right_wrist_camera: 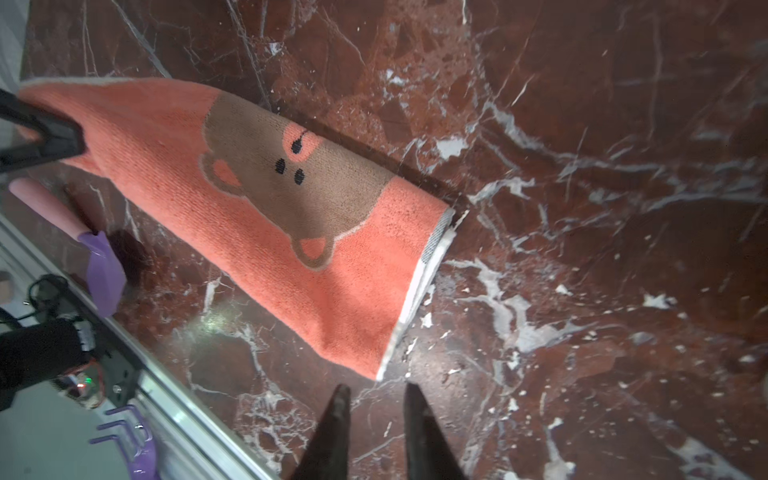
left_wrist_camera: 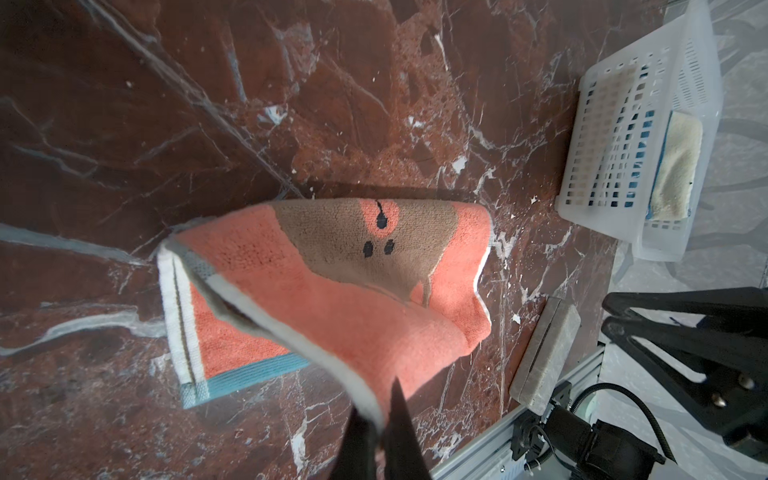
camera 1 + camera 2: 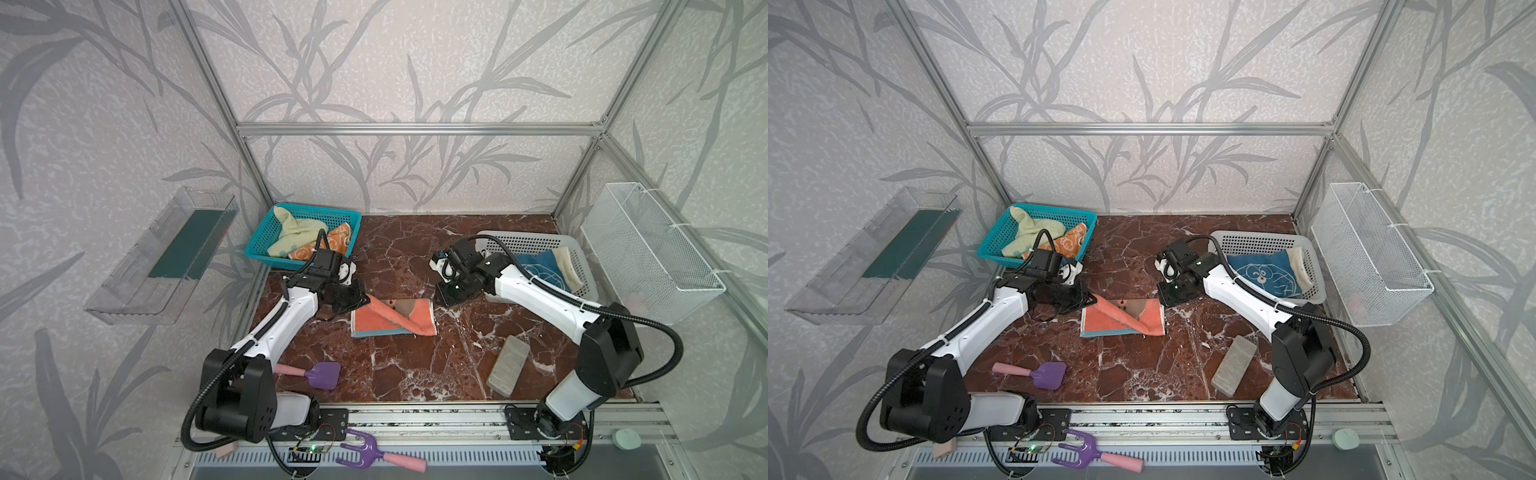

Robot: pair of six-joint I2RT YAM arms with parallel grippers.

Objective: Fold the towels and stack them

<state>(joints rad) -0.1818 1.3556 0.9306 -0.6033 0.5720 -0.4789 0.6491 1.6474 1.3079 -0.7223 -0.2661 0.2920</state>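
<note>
On the marble table (image 3: 415, 370), left fingers (image 2: 404, 440) pinch one salmon towel (image 2: 332, 320); right fingers (image 1: 332, 436) stand apart, empty.

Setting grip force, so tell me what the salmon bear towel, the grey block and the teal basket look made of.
The salmon bear towel: terry cloth, likely cotton or microfibre; looped pile, woven edge band, drapes limply. The grey block: probably stone or concrete; matte, speckled, hard-edged, though dense foam cannot be excluded. The teal basket: moulded plastic, slightly glossy, open lattice walls.
</note>
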